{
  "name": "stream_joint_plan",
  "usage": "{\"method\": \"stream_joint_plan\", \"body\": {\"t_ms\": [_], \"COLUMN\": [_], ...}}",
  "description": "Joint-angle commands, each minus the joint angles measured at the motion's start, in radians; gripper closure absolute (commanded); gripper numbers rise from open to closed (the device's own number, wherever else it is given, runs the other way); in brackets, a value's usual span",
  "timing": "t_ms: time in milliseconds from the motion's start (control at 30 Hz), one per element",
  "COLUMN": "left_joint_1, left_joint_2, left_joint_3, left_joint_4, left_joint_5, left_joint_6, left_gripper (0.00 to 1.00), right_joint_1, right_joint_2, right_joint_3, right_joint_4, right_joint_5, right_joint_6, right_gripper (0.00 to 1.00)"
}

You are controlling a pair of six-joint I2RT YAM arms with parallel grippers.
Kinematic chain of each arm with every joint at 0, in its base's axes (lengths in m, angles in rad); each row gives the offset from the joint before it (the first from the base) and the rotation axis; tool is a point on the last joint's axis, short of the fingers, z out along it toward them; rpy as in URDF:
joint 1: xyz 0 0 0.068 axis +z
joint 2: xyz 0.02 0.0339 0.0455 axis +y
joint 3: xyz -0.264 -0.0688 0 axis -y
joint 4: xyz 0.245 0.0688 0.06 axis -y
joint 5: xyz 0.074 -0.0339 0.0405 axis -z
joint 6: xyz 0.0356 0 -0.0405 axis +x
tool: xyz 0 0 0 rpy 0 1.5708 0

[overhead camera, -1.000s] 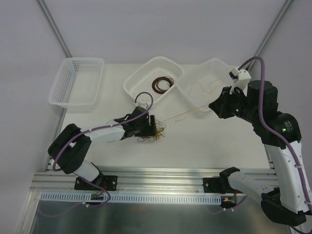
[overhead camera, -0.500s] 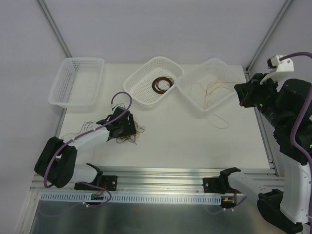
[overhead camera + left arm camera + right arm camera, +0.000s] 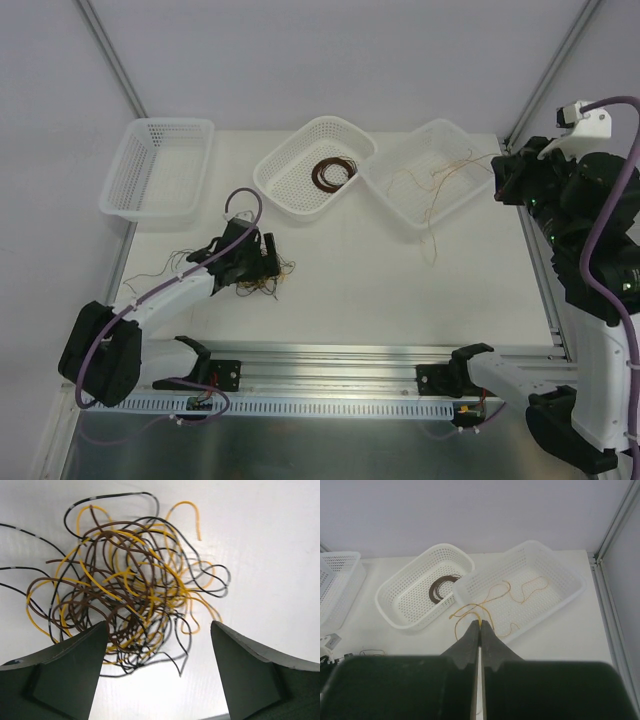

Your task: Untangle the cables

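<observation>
I see brown, yellow and black tangled cables point(image 3: 135, 585) on my white desk point(image 3: 270, 540); an orange cable point(image 3: 470, 606) crosses a white mesh basket point(image 3: 547, 602).

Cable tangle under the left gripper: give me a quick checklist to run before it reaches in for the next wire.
1. Left gripper open: ok.
2. Tangle in front of its jaws: ok.
3. One strand standing clear to pinch: not ok, black, brown and yellow loops overlap.
4. Right gripper free: not ok, shut on a tan-orange wire.
5. That wire wholly inside the right basket: not ok, one end hangs over the rim.
</observation>
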Motion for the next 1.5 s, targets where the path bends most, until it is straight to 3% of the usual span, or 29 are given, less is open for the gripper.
{"method": "stream_joint_plan", "body": {"t_ms": [0, 267, 433, 633, 800, 900, 933, 1033, 1067, 1167, 1267, 1467], "left_joint_1": [0.008, 0.008, 0.008, 0.008, 0.007, 0.007, 0.008, 0.008, 0.008, 0.008, 0.008, 0.008], "left_joint_2": [-0.099, -0.239, -0.305, -0.351, -0.388, -0.403, -0.406, -0.417, -0.420, -0.420, -0.403, -0.330], "left_joint_3": [0.020, 0.045, 0.052, 0.046, 0.019, 0.003, 0.002, -0.008, -0.008, -0.009, -0.008, 0.018], "left_joint_4": [-0.007, -0.059, -0.080, -0.105, -0.116, -0.126, -0.128, -0.142, -0.145, -0.152, -0.156, -0.163], "left_joint_5": [0.097, 0.215, 0.249, 0.255, 0.252, 0.252, 0.249, 0.238, 0.235, 0.224, 0.217, 0.174], "left_joint_6": [0.033, 0.061, 0.061, 0.055, 0.050, 0.047, 0.045, 0.045, 0.045, 0.055, 0.056, 0.064], "left_gripper": [0.16, 0.01, 0.01, 0.01, 0.01, 0.01, 0.01, 0.01, 0.01, 0.01, 0.01, 0.01], "right_joint_1": [-0.014, -0.031, -0.065, -0.115, -0.141, -0.155, -0.158, -0.160, -0.160, -0.160, -0.155, -0.079], "right_joint_2": [0.062, 0.245, 0.367, 0.476, 0.560, 0.630, 0.674, 0.710, 0.704, 0.645, 0.576, 0.451], "right_joint_3": [0.001, 0.089, 0.134, 0.045, -0.122, -0.136, -0.130, -0.125, -0.137, -0.197, -0.243, -0.356], "right_joint_4": [0.118, 0.239, 0.312, 0.416, 0.511, 0.485, 0.468, 0.413, 0.413, 0.434, 0.422, 0.342], "right_joint_5": [0.017, -0.015, -0.012, -0.021, -0.004, -0.027, -0.042, -0.047, -0.047, -0.076, -0.118, -0.197], "right_joint_6": [-0.002, -0.013, -0.028, -0.014, 0.041, 0.081, 0.093, 0.150, 0.165, 0.174, 0.174, 0.156], "right_gripper": [0.99, 0.99, 0.99, 1.00, 0.99, 0.95, 0.93, 0.72, 0.56, 0.32, 0.18, 0.06]}}
